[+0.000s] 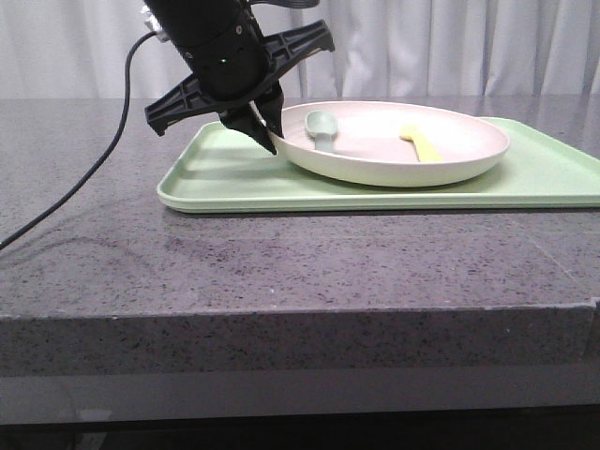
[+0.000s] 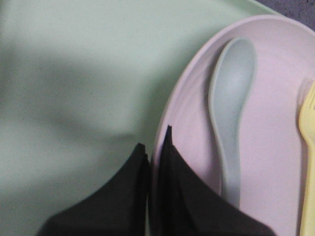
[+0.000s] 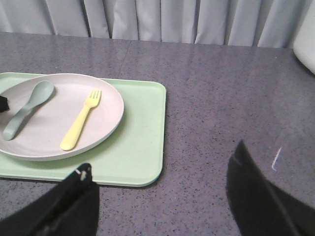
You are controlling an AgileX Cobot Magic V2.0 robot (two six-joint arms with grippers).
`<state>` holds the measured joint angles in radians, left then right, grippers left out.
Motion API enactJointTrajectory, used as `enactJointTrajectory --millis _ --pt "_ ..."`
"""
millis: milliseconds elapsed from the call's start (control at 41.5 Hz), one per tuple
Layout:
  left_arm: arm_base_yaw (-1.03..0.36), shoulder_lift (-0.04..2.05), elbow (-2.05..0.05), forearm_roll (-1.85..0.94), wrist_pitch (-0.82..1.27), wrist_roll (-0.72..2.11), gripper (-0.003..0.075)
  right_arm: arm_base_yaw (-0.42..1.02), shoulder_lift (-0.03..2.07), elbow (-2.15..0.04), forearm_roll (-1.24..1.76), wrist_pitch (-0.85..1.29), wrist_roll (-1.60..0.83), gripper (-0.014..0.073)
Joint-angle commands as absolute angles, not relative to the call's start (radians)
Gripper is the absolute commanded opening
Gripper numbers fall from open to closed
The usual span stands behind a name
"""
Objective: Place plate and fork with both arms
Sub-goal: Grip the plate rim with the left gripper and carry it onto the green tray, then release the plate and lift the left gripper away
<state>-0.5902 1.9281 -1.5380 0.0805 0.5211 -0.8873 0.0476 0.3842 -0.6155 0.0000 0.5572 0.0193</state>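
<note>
The pale-pink plate (image 1: 441, 150) rests on the light-green tray (image 1: 225, 173), and it also shows in the right wrist view (image 3: 59, 132). The yellow fork (image 1: 422, 143) lies in the plate, tines away in the right wrist view (image 3: 81, 120), with its edge showing in the left wrist view (image 2: 307, 147). My left gripper (image 1: 267, 131) is shut on the plate's left rim (image 2: 165, 128), one finger inside and one outside. My right gripper (image 3: 160, 172) is open and empty over bare table to the right of the tray; it is out of the front view.
A pale grey-green spoon (image 1: 322, 127) lies in the plate beside the fork, nearer my left gripper (image 2: 231, 113). The tray's right edge (image 3: 160, 132) is just ahead of my right gripper. White curtains hang behind the grey stone table (image 1: 281, 272). A cable (image 1: 94, 169) trails at the left.
</note>
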Motion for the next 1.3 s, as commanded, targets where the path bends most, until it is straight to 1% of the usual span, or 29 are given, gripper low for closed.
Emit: enactJointTrajectory --millis 0,169,241,313,554,699,916,1133,1277 --pt "-0.601 1.873 -1.576 0.078 0.451 -0.896 0.0146 0.043 0.398 -0.648 -0.01 0.484 0.013 0.0553" --pt "-0.601 1.873 -1.576 0.078 0.453 -0.891 0.032 0.043 0.398 -0.648 -0.01 0.484 0.013 0.0553" --pt "-0.601 1.873 -1.576 0.078 0.455 -0.89 0.0373 0.043 0.398 -0.648 -0.01 0.484 0.013 0.0553" --pt "-0.601 1.873 -1.576 0.082 0.455 -0.89 0.0408 0.043 0.398 -0.648 -0.01 0.484 0.013 0.0553" --pt "-0.601 1.863 -1.576 0.087 0.504 -0.851 0.0413 0.043 0.398 -0.648 -0.01 0.484 0.013 0.0553" --pt "-0.601 1.845 -1.576 0.148 0.547 -0.836 0.0412 0.043 0.398 -0.648 -0.01 0.484 0.013 0.0553" --pt "-0.601 1.807 -1.576 0.154 0.557 -0.802 0.0412 0.043 0.398 -0.648 -0.01 0.484 0.013 0.0553" --pt "-0.601 1.719 -1.576 0.141 0.619 -0.632 0.0412 0.043 0.398 -0.648 -0.01 0.479 0.013 0.0553" --pt "-0.601 1.623 -1.576 0.032 0.745 -0.334 0.0412 0.043 0.398 -0.648 -0.01 0.473 0.013 0.0553"
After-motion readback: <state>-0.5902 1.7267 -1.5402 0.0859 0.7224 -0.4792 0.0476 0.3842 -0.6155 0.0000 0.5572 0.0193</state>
